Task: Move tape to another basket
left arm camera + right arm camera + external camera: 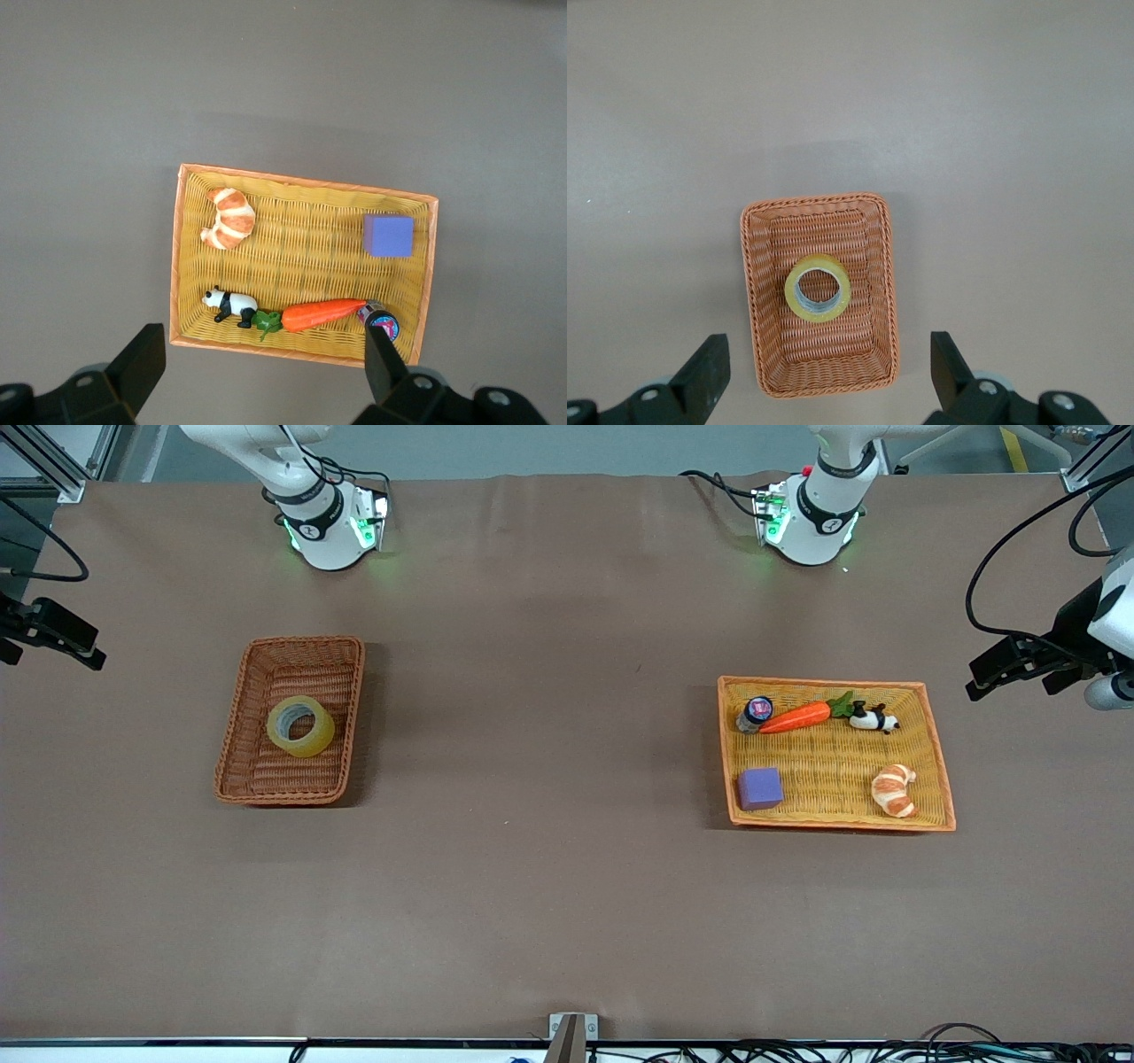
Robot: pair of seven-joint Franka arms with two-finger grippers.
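**Okay, tape's sitting in the narrow basket, both grippers hanging up high**

So I'm hovering my right gripper (824,376) high over the reddish basket (232,753), fingers spread wide, gripping nothing. The tape (300,726) is lying flat in the middle of that basket. My left gripper (261,372) is waiting above the yellow tray (921,691), also wide open and empty.

What's worrying me: the basket walls are sitting close around the roll, so I'm guessing 1 finger could snag the wicker and drag the whole basket. The tray's already holding a carrot (795,716), panda (873,718), croissant (893,789), purple block (760,788) and small bottle (756,712), so a sloppy drop could be knocking something over.
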